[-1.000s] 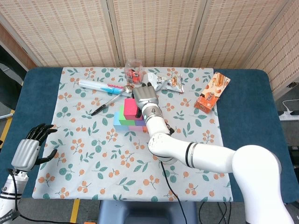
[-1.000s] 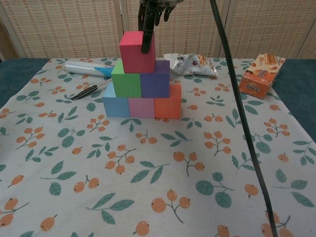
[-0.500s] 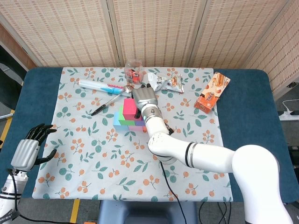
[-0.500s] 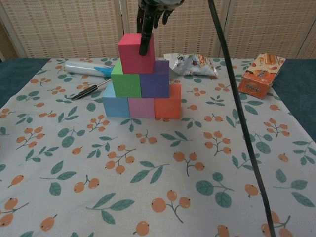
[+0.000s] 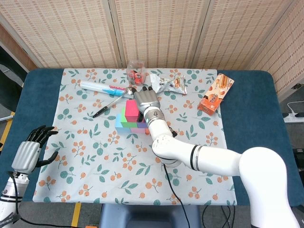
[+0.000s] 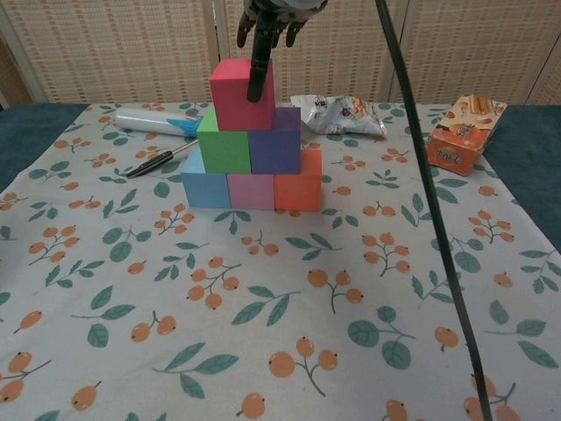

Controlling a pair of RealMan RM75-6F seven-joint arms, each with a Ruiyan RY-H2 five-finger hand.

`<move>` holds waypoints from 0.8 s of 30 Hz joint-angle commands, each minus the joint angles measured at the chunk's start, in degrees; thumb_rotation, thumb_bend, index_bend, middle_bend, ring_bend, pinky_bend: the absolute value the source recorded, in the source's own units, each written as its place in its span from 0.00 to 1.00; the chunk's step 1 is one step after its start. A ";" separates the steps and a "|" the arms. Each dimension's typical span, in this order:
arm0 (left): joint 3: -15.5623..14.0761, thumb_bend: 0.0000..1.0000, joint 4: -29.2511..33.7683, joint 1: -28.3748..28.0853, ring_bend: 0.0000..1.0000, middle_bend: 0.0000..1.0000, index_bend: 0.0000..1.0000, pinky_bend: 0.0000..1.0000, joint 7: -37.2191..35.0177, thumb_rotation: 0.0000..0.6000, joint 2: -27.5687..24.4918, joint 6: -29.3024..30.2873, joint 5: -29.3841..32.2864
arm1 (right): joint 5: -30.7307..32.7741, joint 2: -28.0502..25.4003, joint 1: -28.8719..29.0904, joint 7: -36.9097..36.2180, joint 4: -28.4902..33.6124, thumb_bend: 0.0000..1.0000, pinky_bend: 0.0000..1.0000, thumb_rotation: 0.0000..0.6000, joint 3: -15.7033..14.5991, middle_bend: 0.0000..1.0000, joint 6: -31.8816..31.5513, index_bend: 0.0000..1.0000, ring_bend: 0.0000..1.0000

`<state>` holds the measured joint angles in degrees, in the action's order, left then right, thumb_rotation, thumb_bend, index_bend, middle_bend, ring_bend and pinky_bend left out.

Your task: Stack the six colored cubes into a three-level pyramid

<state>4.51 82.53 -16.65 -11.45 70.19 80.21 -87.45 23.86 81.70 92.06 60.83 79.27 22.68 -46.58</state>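
A six-cube pyramid stands on the floral cloth [image 6: 351, 289]. Blue [image 6: 204, 189], light pink [image 6: 251, 191] and orange [image 6: 298, 189] cubes form the base, with green [image 6: 223, 149] and purple [image 6: 276, 145] above them. A magenta cube [image 6: 235, 92] [image 5: 131, 110] sits on top, a little left of centre. My right hand [image 6: 267, 17] [image 5: 145, 99] hovers over the top cube. One finger [image 6: 257, 74] lies down its front face while the others spread above it. My left hand [image 5: 28, 152] rests open at the table's left edge, far from the cubes.
Behind the pyramid lie a white tube [image 6: 153, 121], a black-handled spoon [image 6: 153, 160] and a foil snack bag [image 6: 342, 114]. An orange snack box [image 6: 460, 132] stands at the right. A clear cup [image 5: 136, 71] sits at the back. A black cable [image 6: 429, 219] hangs across the chest view.
The magenta cube has shifted slightly left on the second level. The right hand's other fingers have spread wider above it. The left hand has not moved.
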 commanded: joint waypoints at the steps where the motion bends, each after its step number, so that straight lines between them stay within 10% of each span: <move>1: 0.04 0.33 -0.03 -0.05 0.08 0.14 0.22 0.13 0.15 1.00 -0.03 -0.10 0.07 | -0.39 -0.62 -0.38 -0.48 0.94 0.00 0.00 1.00 0.31 0.20 0.04 0.00 0.01; 5: 0.50 0.33 -0.26 -0.20 0.08 0.14 0.21 0.13 0.08 1.00 -0.25 -0.72 1.10 | -3.42 -4.10 -2.64 -3.53 5.25 0.00 0.00 1.00 1.58 0.01 0.32 0.00 0.00; 13: 2.53 0.33 -1.43 0.25 0.08 0.14 0.20 0.13 -1.05 1.00 -1.39 -1.29 5.14 | -21.48 -16.44 -15.80 -17.16 20.42 0.00 0.00 1.00 2.78 0.00 -2.62 0.00 0.00; 24: 3.39 0.34 -2.17 3.62 0.10 0.15 0.22 0.14 2.93 1.00 -2.90 -0.90 11.49 | -72.17 -23.50 -49.65 -45.82 31.78 0.11 0.12 1.00 -9.17 0.17 -20.88 0.08 0.05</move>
<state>8.04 79.93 -13.54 -8.70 67.64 79.12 -76.29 -27.64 61.79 58.54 29.51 106.31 20.83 -57.88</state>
